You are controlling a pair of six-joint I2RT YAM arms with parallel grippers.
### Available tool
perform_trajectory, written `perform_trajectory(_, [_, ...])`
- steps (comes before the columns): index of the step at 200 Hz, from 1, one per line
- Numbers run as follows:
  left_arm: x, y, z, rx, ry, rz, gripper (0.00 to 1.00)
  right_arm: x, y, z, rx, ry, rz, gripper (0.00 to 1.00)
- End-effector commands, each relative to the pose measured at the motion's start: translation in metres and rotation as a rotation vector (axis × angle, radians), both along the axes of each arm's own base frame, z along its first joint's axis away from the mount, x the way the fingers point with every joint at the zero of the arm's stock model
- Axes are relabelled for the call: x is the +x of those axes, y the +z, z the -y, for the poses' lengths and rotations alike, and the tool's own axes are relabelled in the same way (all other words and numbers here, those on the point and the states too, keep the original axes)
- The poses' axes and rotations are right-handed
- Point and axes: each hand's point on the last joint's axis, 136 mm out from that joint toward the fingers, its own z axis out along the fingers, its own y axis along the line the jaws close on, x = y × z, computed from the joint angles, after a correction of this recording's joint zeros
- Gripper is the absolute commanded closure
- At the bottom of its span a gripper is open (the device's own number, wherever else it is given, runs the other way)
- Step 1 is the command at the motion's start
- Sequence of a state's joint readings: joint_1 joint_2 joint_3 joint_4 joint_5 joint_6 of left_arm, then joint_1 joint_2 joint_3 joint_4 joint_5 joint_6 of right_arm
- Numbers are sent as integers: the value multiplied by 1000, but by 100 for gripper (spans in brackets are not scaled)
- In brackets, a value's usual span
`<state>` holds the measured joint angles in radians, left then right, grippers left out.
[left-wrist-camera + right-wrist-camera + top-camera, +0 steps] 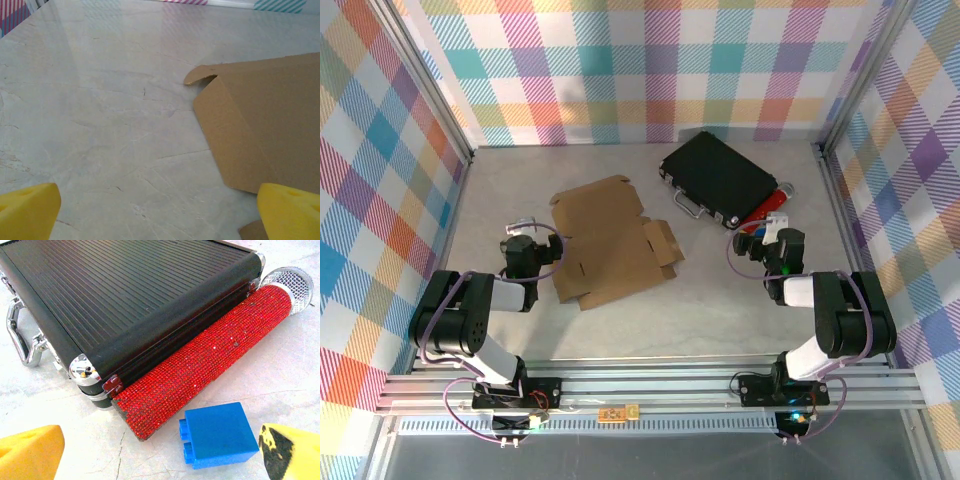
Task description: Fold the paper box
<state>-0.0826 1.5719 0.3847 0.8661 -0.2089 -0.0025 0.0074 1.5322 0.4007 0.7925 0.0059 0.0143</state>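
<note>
Top external: paper box [610, 240] lying unfolded, flat at centre of table [510, 185]; left gripper [523, 228] spread wide near its left edge; right gripper [766, 233] spread wide near black case [720, 178], gripping nothing.

Brown paper box [610, 240], black case [720, 178], red microphone [200, 370].

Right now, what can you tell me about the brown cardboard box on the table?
The box is plain brown cardboard, thin and matte, not yet folded. It lies flat on the table, near the middle, left of the black case and apart from it. It has flaps, slits and cut corners; one corner tab seems to curl up a little. Only the table touches it.
</note>
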Motion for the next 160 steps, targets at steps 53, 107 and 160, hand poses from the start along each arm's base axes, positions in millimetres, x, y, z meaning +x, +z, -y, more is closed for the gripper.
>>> perform_trajectory(53, [7,6,4,8,-23,18,0,7,11,-1,8,13,37,1])
perform_trajectory(107, [7,7,4,8,-23,19,0,7,11,-2,8,15,35,1])
perform_trajectory(160, [6,10,5,9,-30,30,0,6,14,-1,9,11,51,1])
